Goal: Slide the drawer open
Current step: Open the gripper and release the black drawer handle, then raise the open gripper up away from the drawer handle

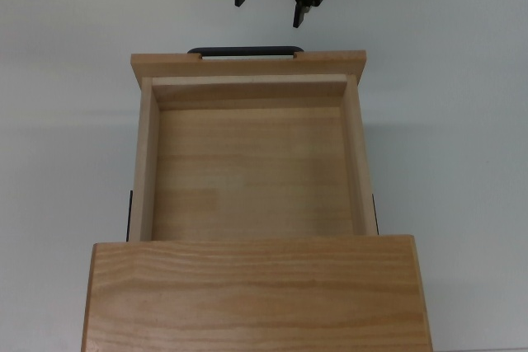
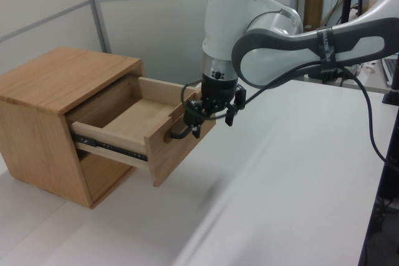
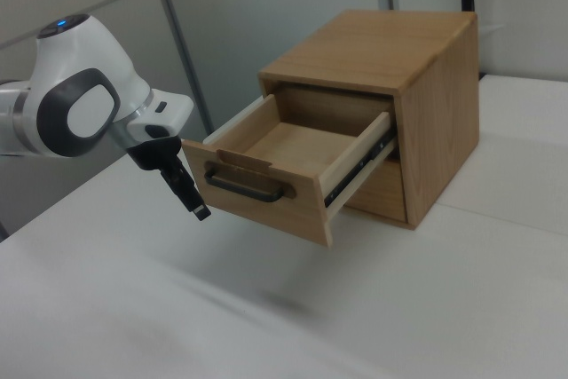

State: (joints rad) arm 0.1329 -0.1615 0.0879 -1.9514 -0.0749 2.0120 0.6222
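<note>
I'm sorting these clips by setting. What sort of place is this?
Probably a robotics lab or test cell: a white robot arm works at a plain white table bearing only a wooden cabinet with its drawer open, beside bare partition walls.

The top view hangs right over the cabinet, looking straight down, close in, with the pulled-out drawer toward twelve o'clock on the white desk. The left view stands back above cabinet height off one front corner, the cabinet at nine o'clock. The right view stands off the opposite corner, the cabinet at two o'clock. All three share the drawer and its handle.
</note>
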